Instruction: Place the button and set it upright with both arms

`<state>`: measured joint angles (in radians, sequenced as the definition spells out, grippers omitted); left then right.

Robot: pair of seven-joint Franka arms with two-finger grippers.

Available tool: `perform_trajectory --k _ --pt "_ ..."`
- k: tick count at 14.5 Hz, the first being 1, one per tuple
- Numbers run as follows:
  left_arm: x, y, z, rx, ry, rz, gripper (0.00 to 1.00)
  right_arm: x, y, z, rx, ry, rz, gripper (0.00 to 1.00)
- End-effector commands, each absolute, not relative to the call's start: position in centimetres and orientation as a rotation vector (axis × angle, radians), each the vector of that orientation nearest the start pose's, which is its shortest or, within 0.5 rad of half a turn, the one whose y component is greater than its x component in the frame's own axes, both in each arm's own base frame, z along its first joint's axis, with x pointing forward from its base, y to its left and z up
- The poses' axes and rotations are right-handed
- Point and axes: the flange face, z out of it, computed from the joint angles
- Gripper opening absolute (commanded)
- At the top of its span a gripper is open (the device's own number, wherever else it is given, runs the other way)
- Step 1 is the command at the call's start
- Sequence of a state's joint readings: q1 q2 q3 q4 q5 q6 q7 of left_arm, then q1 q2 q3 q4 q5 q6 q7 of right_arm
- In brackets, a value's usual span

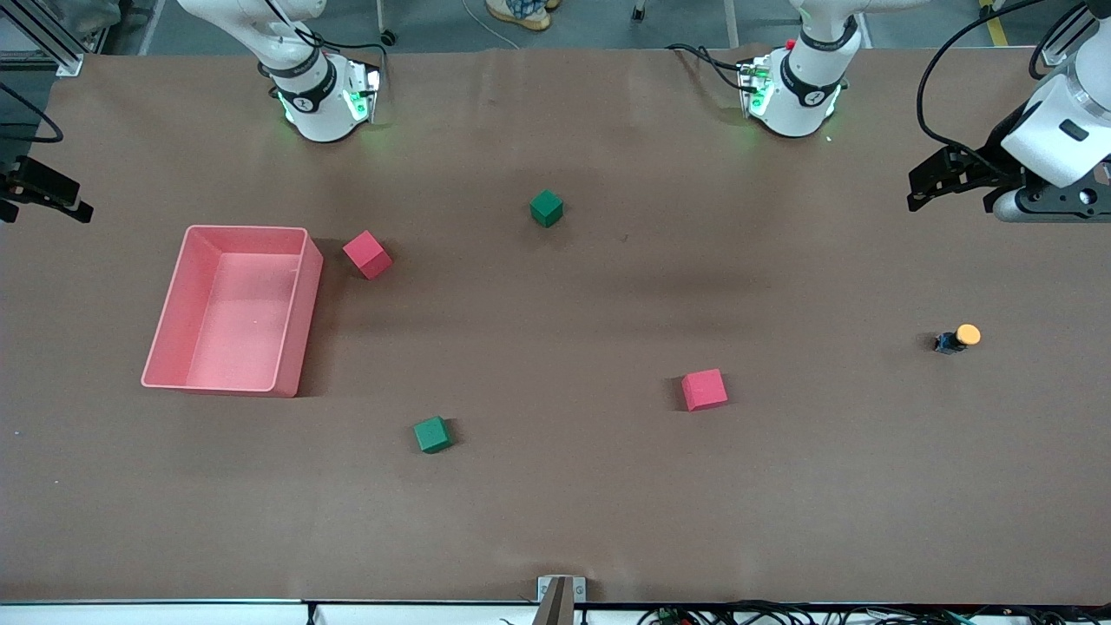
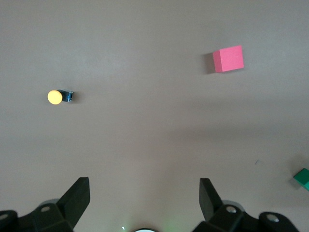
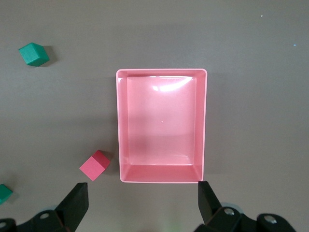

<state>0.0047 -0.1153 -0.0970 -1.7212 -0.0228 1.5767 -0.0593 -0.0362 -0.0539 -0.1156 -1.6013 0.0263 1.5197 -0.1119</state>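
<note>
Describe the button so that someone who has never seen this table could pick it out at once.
Start at the brown table's end where the left arm stands, away from the pink bin. There, toward that end from the nearer red cube, the button stands alone, upright. It is the smallest thing there, and the only one with a round orange cap on a black-and-blue body; the rest are plain red or green cubes.

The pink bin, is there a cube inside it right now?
No, the pink bin holds nothing; the nearest red cube sits on the table beside it.
</note>
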Motion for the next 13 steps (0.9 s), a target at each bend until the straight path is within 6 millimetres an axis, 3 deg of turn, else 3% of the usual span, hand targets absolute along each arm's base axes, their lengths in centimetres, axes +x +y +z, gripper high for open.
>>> perform_trajectory --k 1,13 --pt "50.75 -5.38 62.49 -3.132 0.058 -0.009 1.00 51.99 -8.68 64.44 -3.083 0.071 0.011 1.00" --pt "50.48 -5.70 63.14 -3.143 0.068 -0.025 1.00 51.91 -9.07 64.81 -3.083 0.078 0.006 1.00"
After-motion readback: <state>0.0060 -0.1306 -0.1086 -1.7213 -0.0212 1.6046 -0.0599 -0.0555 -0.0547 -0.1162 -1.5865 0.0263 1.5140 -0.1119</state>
